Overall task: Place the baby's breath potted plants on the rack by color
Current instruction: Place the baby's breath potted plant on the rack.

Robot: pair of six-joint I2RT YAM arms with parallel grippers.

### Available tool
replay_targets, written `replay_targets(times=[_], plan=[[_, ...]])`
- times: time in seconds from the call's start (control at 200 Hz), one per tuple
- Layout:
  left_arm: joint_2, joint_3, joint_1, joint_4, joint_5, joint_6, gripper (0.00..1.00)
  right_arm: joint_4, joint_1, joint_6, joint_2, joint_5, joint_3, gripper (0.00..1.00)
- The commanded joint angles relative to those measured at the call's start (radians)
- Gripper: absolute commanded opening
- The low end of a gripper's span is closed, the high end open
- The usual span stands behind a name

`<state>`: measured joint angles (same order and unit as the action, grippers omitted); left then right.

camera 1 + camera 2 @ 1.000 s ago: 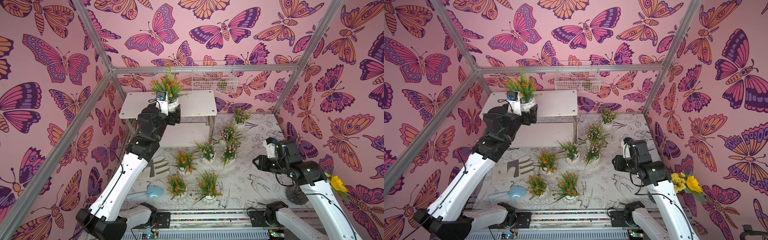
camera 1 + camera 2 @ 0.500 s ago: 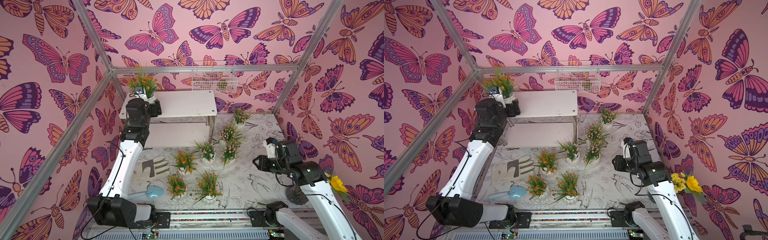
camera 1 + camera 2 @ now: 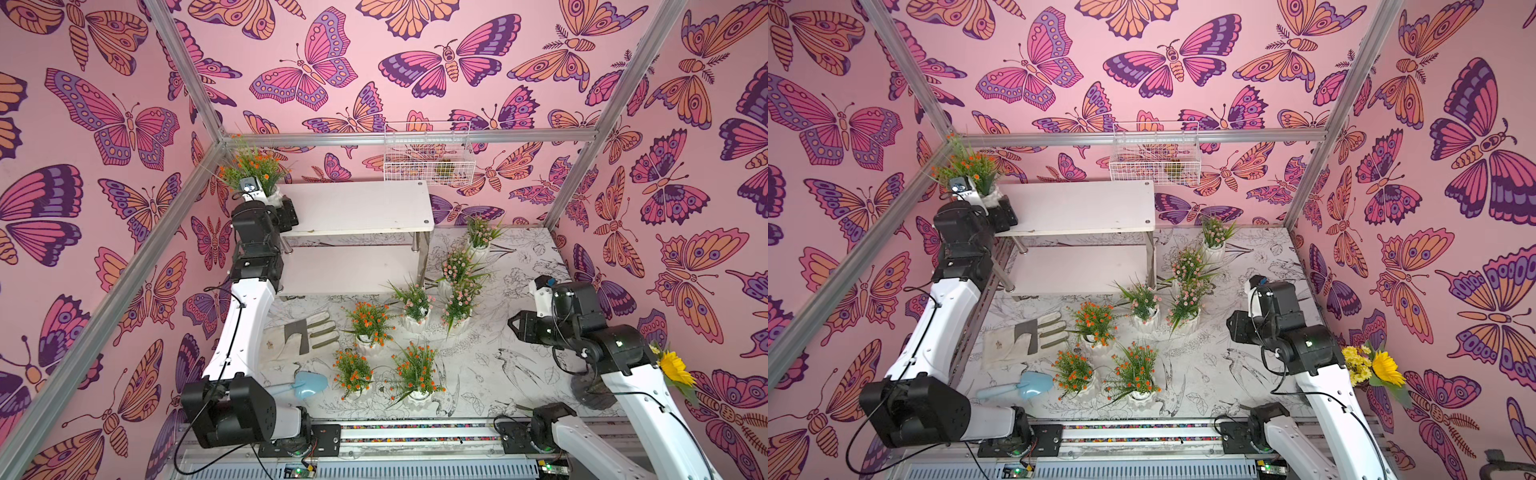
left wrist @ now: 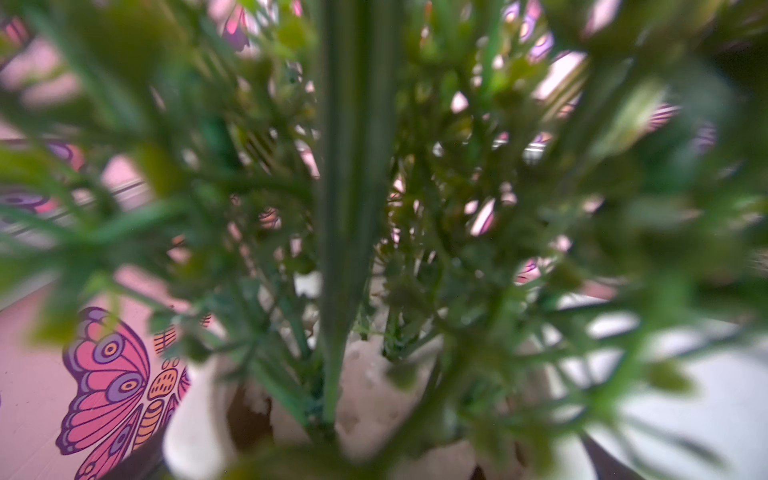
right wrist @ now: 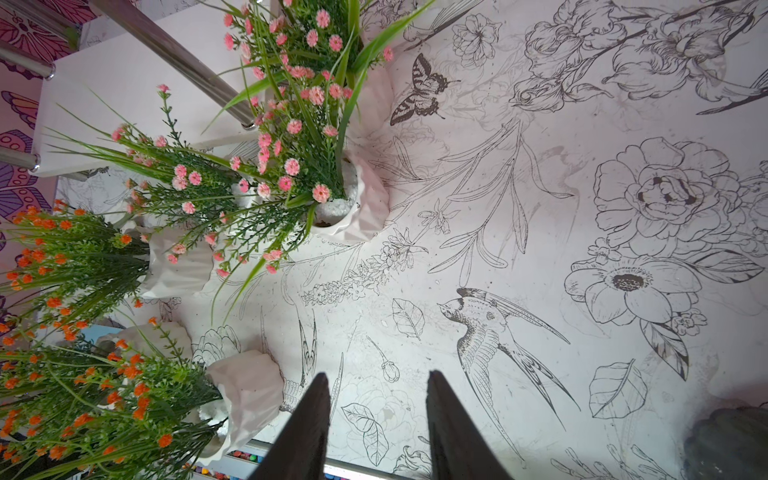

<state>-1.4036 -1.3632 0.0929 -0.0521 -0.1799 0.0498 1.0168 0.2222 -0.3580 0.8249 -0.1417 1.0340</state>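
The left gripper (image 3: 279,204) reaches to the far left end of the rack (image 3: 365,203), level with its top shelf. Its jaws are pressed onto the white pot (image 3: 272,194) of an orange-flowered plant (image 3: 253,164). The pot stands upright between the two dark fingers (image 4: 613,465), one against each side. Its green sprigs rise straight past the wrist camera (image 3: 959,185) (which is why that view is mostly blurred leaves). In both top views the pot sits over the shelf's left corner. Whether its base rests on the board or hangs just above it, I cannot tell.

The right gripper (image 5: 376,374) hangs over the table cover (image 5: 540,249), which is printed with birds and flowers, well apart from the rack. Its jaws are partly spread, with nothing between them.

Seven more plants stand on the table in front of and beside the rack. Three orange ones (image 3: 370,322) (image 3: 353,374) (image 3: 417,370) form a cluster near the front, next to a glove (image 3: 307,332) and a blue trowel (image 3: 305,384). Four pink ones (image 3: 480,230) (image 3: 457,266) (image 3: 415,299) (image 3: 459,299) stand in a loose group by the rack's right leg, reaching toward the back wall. The two nearest that leg are just beside it.

As for writing, there is a small dark print on the white housing of the left wrist camera, but it is too small to read.
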Motion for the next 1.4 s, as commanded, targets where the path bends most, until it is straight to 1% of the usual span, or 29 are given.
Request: replay_targets(times=[0.0, 0.155, 0.431, 0.536, 0.661, 0.691, 0.726, 0.806, 0.881, 1.021, 1.152, 1.392], plan=[[-0.012, -0.002, 0.019, -0.156, 0.019, 0.003, 0.29, 0.005, -0.006, 0.013, 0.002, 0.018, -0.001, 0.4], [-0.033, -0.007, 0.036, -0.161, 0.051, 0.02, 0.29, 0.0, -0.006, 0.015, 0.005, 0.022, -0.002, 0.41], [-0.075, -0.02, 0.036, -0.183, 0.116, 0.026, 0.28, -0.003, -0.006, 0.018, 0.008, 0.024, -0.002, 0.41], [-0.084, -0.015, 0.036, -0.189, 0.115, 0.026, 0.28, -0.003, -0.006, 0.019, 0.005, 0.025, -0.002, 0.41], [-0.09, -0.009, 0.036, -0.199, 0.135, 0.017, 0.3, -0.003, -0.006, 0.019, 0.007, 0.024, -0.002, 0.41], [-0.092, -0.008, 0.036, -0.199, 0.134, 0.016, 0.32, -0.003, -0.006, 0.019, 0.006, 0.023, -0.001, 0.41], [-0.091, -0.005, 0.036, -0.198, 0.132, 0.016, 0.38, -0.002, -0.006, 0.019, 0.006, 0.023, 0.0, 0.41], [-0.087, 0.005, 0.036, -0.198, 0.126, 0.017, 0.56, -0.003, -0.006, 0.018, 0.004, 0.021, 0.0, 0.42], [-0.086, 0.013, 0.036, -0.201, 0.128, 0.015, 0.7, -0.002, -0.006, 0.017, 0.002, 0.02, 0.001, 0.43], [-0.087, 0.019, 0.036, -0.204, 0.135, 0.007, 0.82, 0.001, -0.006, 0.018, -0.001, 0.017, 0.002, 0.43], [-0.088, 0.021, 0.036, -0.2, 0.147, 0.01, 0.99, -0.001, -0.006, 0.018, -0.004, 0.011, 0.001, 0.44], [-0.044, 0.04, 0.036, -0.196, 0.168, -0.009, 1.0, -0.006, -0.006, 0.019, -0.006, -0.001, 0.001, 0.45]])
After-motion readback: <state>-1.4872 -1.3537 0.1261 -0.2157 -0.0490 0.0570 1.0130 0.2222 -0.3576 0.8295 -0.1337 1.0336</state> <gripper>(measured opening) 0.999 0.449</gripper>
